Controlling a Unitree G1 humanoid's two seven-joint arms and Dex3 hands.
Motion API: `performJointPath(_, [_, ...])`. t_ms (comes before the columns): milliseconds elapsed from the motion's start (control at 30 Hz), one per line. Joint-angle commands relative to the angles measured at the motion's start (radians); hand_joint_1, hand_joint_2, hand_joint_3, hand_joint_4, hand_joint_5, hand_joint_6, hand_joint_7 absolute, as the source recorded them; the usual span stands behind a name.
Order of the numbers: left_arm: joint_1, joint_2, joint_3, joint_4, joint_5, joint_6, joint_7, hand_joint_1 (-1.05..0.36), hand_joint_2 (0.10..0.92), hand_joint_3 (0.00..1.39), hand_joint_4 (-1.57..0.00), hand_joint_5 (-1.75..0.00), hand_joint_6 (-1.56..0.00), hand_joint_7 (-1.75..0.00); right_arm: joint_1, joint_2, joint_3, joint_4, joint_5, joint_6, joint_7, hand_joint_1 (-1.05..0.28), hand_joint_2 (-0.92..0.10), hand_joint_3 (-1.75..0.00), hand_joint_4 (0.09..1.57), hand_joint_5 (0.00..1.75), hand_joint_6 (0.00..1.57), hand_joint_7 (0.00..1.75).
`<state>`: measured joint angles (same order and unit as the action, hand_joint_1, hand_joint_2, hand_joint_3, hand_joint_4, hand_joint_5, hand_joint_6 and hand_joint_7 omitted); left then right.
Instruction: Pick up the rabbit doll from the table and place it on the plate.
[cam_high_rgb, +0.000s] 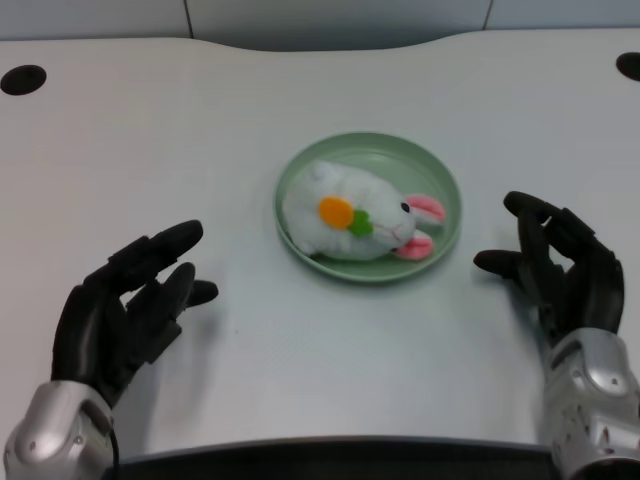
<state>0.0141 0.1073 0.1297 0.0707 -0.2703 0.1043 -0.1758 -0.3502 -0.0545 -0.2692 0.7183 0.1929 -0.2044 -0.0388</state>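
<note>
A white rabbit doll (350, 217) with pink ears and an orange carrot patch lies on its side inside the pale green plate (443, 183) at the middle of the table. My left hand (125, 315) sits low at the front left, well apart from the plate, its fingers spread and holding nothing. My right hand (555, 265) rests on the table to the right of the plate.
Two dark round holes mark the table's far corners, one at the left (23, 79) and one at the right (630, 65). The table's front edge (320, 455) runs just below both hands.
</note>
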Motion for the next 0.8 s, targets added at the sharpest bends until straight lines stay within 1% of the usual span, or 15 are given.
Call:
performJointPath(33, [0.038, -0.038, 0.046, -0.046, -0.069, 0.050, 0.021, -0.48, 0.921, 0.51, -0.38, -1.47, -0.68, -0.32, 0.003, -0.001, -0.001, -0.010, 0.000, 0.012, -0.003, -0.32, -0.92, -0.24, 0.81, 1.08, 0.81, 0.51])
performJointPath(67, [0.051, -0.050, 0.060, -0.056, -0.092, 0.060, 0.025, -0.49, 0.921, 0.52, -0.37, -1.50, -0.67, -0.34, 0.003, 0.000, -0.002, -0.013, 0.002, 0.016, -0.005, -0.32, -0.92, -0.24, 0.81, 1.08, 0.81, 0.51])
performJointPath(100, [0.063, -0.060, 0.072, -0.067, -0.110, 0.076, 0.032, -0.49, 0.921, 0.55, -0.34, -1.55, -0.59, -0.48, 0.003, 0.000, -0.002, -0.013, 0.003, 0.014, -0.003, -0.32, -0.92, -0.24, 0.81, 1.08, 0.81, 0.51])
performJointPath(133, [0.074, -0.065, 0.081, -0.074, -0.121, 0.086, 0.033, -0.49, 0.921, 0.56, -0.34, -1.56, -0.55, -0.57, 0.003, -0.002, -0.003, -0.009, 0.004, 0.009, 0.001, -0.32, -0.92, -0.24, 0.81, 1.08, 0.81, 0.51])
performJointPath(200, [0.087, -0.068, 0.090, -0.082, -0.131, 0.097, 0.032, -0.49, 0.921, 0.59, -0.34, -1.57, -0.50, -0.65, 0.002, -0.004, -0.005, -0.003, 0.006, 0.004, 0.008, -0.32, -0.92, -0.24, 0.82, 1.08, 0.80, 0.51])
performJointPath(267, [0.097, -0.071, 0.099, -0.084, -0.138, 0.102, 0.030, -0.49, 0.921, 0.60, -0.35, -1.57, -0.49, -0.67, 0.000, -0.005, -0.006, 0.003, 0.008, 0.001, 0.013, -0.32, -0.92, -0.24, 0.82, 1.08, 0.81, 0.51])
performJointPath(367, [0.108, -0.072, 0.109, -0.084, -0.146, 0.110, 0.030, -0.50, 0.921, 0.61, -0.38, -1.59, -0.49, -0.68, -0.004, -0.011, -0.005, 0.015, 0.002, -0.002, 0.015, -0.32, -0.92, -0.24, 0.80, 1.06, 0.79, 0.50])
performJointPath(433, [0.114, -0.081, 0.114, -0.078, -0.149, 0.113, 0.035, -0.50, 0.921, 0.62, -0.40, -1.60, -0.49, -0.68, -0.005, -0.011, -0.009, 0.013, 0.008, 0.000, 0.020, -0.32, -0.92, -0.24, 0.82, 1.07, 0.80, 0.51])
performJointPath(467, [0.116, -0.086, 0.116, -0.075, -0.150, 0.113, 0.036, -0.49, 0.921, 0.62, -0.41, -1.61, -0.48, -0.68, -0.005, -0.012, -0.009, 0.011, 0.007, 0.000, 0.020, -0.32, -0.92, -0.25, 0.83, 1.08, 0.81, 0.51])
performJointPath(533, [0.116, -0.093, 0.119, -0.066, -0.149, 0.105, 0.034, -0.49, 0.921, 0.61, -0.42, -1.59, -0.48, -0.68, -0.004, -0.015, -0.004, 0.008, -0.002, 0.001, 0.013, -0.32, -0.92, -0.26, 0.82, 1.07, 0.80, 0.51])
performJointPath(567, [0.114, -0.096, 0.120, -0.062, -0.147, 0.101, 0.036, -0.49, 0.921, 0.60, -0.43, -1.59, -0.49, -0.68, -0.006, -0.016, -0.004, 0.011, -0.004, -0.001, 0.012, -0.32, -0.92, -0.26, 0.82, 1.07, 0.80, 0.51])
performJointPath(633, [0.107, -0.099, 0.120, -0.057, -0.141, 0.098, 0.043, -0.49, 0.921, 0.59, -0.44, -1.59, -0.50, -0.68, -0.010, -0.016, -0.007, 0.019, -0.002, -0.005, 0.013, -0.31, -0.92, -0.26, 0.81, 1.06, 0.80, 0.51])
performJointPath(700, [0.100, -0.095, 0.118, -0.050, -0.132, 0.101, 0.048, -0.50, 0.921, 0.59, -0.46, -1.59, -0.50, -0.68, -0.014, -0.017, -0.013, 0.032, 0.007, -0.015, 0.026, -0.30, -0.92, -0.26, 0.80, 1.06, 0.80, 0.51])
performJointPath(767, [0.094, -0.092, 0.119, -0.046, -0.130, 0.104, 0.048, -0.50, 0.921, 0.59, -0.46, -1.59, -0.50, -0.68, -0.020, -0.018, -0.015, 0.042, 0.009, -0.020, 0.030, -0.30, -0.92, -0.26, 0.80, 1.06, 0.80, 0.51])
performJointPath(800, [0.091, -0.090, 0.120, -0.041, -0.130, 0.100, 0.044, -0.50, 0.921, 0.59, -0.46, -1.59, -0.50, -0.68, -0.023, -0.018, -0.015, 0.047, 0.007, -0.022, 0.027, -0.30, -0.92, -0.26, 0.80, 1.07, 0.80, 0.51])
